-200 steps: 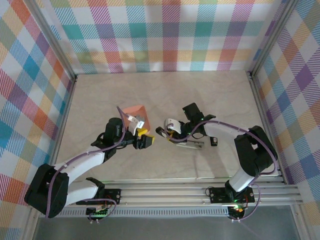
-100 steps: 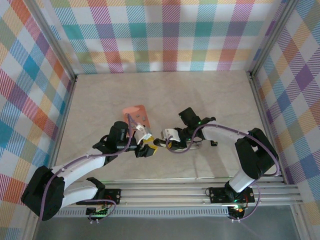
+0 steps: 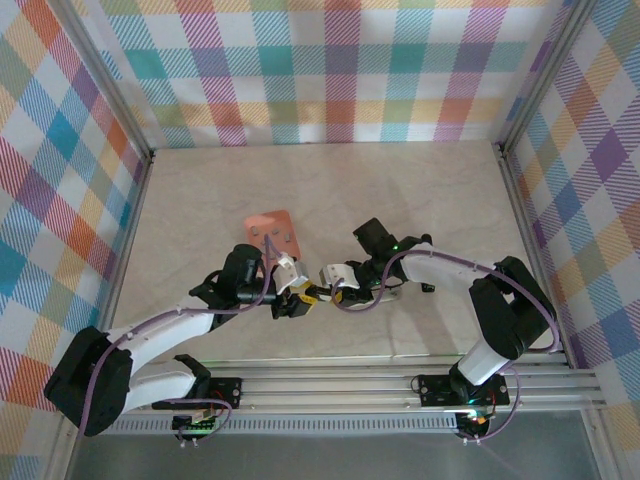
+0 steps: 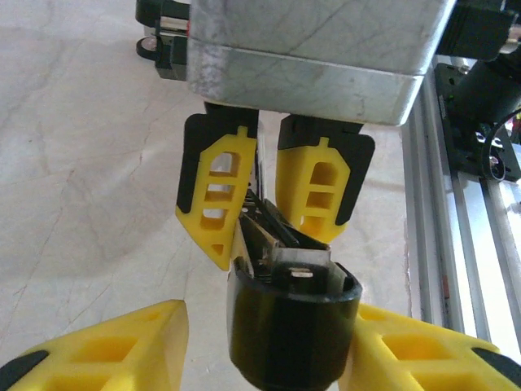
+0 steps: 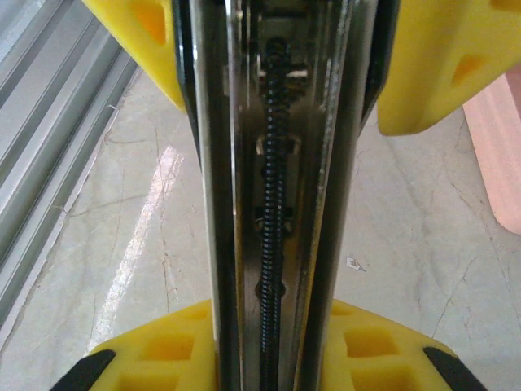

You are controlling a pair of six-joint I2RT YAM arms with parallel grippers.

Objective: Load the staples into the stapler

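Observation:
My right gripper [image 5: 273, 330] is shut on the stapler [image 5: 273, 204], whose open metal channel with its long spring runs straight out between the yellow fingers. In the top view the right gripper [image 3: 338, 283] and left gripper [image 3: 303, 297] meet tip to tip at the table's middle front. My left gripper [image 4: 277, 346] straddles the stapler's black end [image 4: 289, 326]. Its right finger [image 4: 423, 350] touches that end. Its left finger [image 4: 106, 350] stands a small gap away. The staples are too small to make out; faint specks lie on the salmon-pink tray [image 3: 272, 228].
The tray lies just behind the left gripper, and its edge [image 5: 498, 163] shows to the right of the stapler. An aluminium rail [image 4: 456, 244] runs along the near table edge. Checked walls [image 3: 320, 70] close in the back and sides.
The left gripper has swung from beside the tray to the stapler's end, and its jaws have narrowed. The right arm has brought the stapler nearer, to meet it.

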